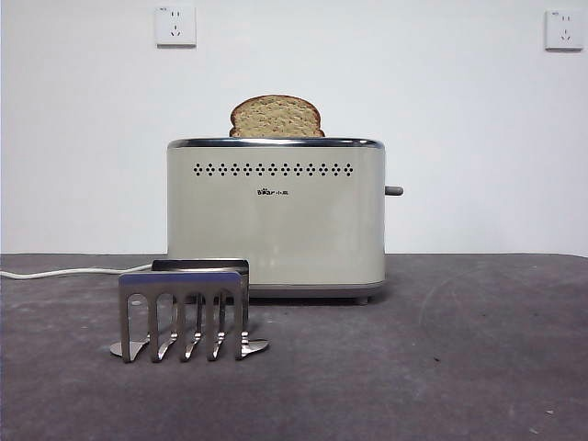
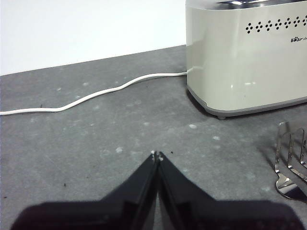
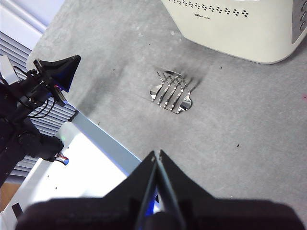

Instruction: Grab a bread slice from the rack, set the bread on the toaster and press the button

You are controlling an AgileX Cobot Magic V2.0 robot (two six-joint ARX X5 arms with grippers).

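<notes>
The slice of bread (image 1: 276,118) stands in the slot of the cream toaster (image 1: 276,220), with its domed top showing above the chrome rim. The grey side lever (image 1: 393,191) sticks out on the toaster's right side. The shiny metal rack (image 1: 184,312) stands with no slice in it in front of the toaster's left part. It also shows in the left wrist view (image 2: 292,158) and the right wrist view (image 3: 170,91). My left gripper (image 2: 157,154) is shut and holds nothing, low over the table left of the toaster (image 2: 244,52). My right gripper (image 3: 156,153) is shut and holds nothing, high above the table's front edge.
A white power cord (image 1: 64,272) runs from the toaster to the left across the dark grey table (image 1: 459,367). The left arm's wrist and camera (image 3: 53,72) show at the side in the right wrist view. Two wall sockets (image 1: 175,26) are on the white wall behind.
</notes>
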